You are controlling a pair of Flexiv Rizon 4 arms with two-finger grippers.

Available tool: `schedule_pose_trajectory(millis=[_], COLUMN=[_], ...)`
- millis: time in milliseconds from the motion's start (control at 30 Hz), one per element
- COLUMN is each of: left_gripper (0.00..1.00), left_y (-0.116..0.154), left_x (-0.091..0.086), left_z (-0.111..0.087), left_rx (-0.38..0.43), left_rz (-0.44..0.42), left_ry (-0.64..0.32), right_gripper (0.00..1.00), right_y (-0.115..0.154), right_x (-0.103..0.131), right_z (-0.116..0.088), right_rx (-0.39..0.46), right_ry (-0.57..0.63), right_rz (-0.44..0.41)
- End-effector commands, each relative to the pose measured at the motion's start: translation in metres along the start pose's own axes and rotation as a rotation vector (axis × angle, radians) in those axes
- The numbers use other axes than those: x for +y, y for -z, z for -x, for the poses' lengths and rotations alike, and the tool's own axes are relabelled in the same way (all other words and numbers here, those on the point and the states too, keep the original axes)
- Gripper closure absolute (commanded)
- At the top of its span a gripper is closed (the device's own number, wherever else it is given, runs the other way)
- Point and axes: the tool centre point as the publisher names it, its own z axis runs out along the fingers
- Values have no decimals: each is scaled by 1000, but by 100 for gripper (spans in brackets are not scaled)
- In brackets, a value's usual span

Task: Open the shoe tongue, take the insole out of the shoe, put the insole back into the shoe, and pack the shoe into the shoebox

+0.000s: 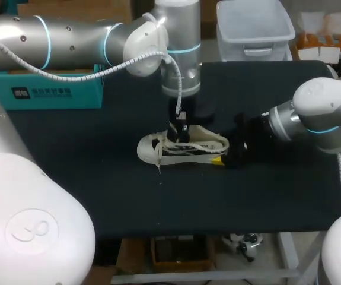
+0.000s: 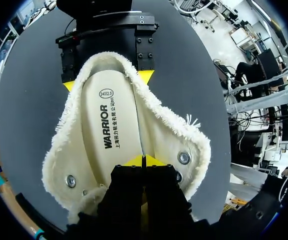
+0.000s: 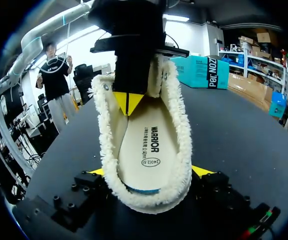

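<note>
Left gripper (image 2: 142, 161) tips are pressed together over the insole (image 2: 108, 130), with nothing clearly pinched; the shoe (image 1: 182, 148) is kept steady on the desk (image 1: 99, 196), its heel squeezed by the right gripper (image 3: 150, 171)

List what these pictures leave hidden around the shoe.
Head view: the left hand covers the shoe opening, and the left arm hides part of the shoebox.
Left wrist view: that hand blocks the shoe's toe end.
Both wrist views: whether its shut tips pinch the insole is unclear.
</note>
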Motion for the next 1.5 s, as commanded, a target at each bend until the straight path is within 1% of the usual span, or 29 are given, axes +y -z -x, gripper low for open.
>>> schedule_pose_trajectory(millis=[33, 300, 333, 367, 400, 433, 533, 667, 833, 933, 1200, 1500], left_gripper=[100, 100, 90, 87, 78, 75, 73, 71, 75, 75, 71, 71], left_y=[-14, -28, -28, -29, -29, -28, -26, -31, -40, -45, -64, -81], left_x=[2, -2, -3, -3, -4, -5, -7, -10, -12, -12, -8, -4], left_z=[-5, -5, -4, -4, -4, -4, -3, 0, 2, 5, 14, 18], left_rx=[-15, -18, -20, -21, -24, -26, -43, -55, -86, -114, -126, -228], left_rz=[10, 30, 32, 31, 26, 25, 22, 34, 48, 59, 65, 64], left_ry=[8, 22, 25, 26, 29, 30, 33, 37, 61, 75, 88, 117], right_gripper=[100, 100, 100, 100, 100, 100, 100, 100, 100, 100, 100, 100], right_y=[-4, -4, -4, -4, -4, -4, -4, -4, -4, -4, -4, -4], right_x=[-10, -10, -10, -10, -10, -10, -10, -10, -10, -10, -10, -10], right_z=[1, 1, 1, 1, 1, 1, 1, 1, 1, 1, 1, 1], right_rx=[0, 0, 0, 0, 0, 0, 0, 0, 0, 0, 0, 0], right_ry=[1, 1, 1, 1, 1, 1, 1, 1, 1, 1, 1, 1], right_rz=[3, 3, 3, 3, 3, 3, 3, 3, 3, 3, 3, 3])
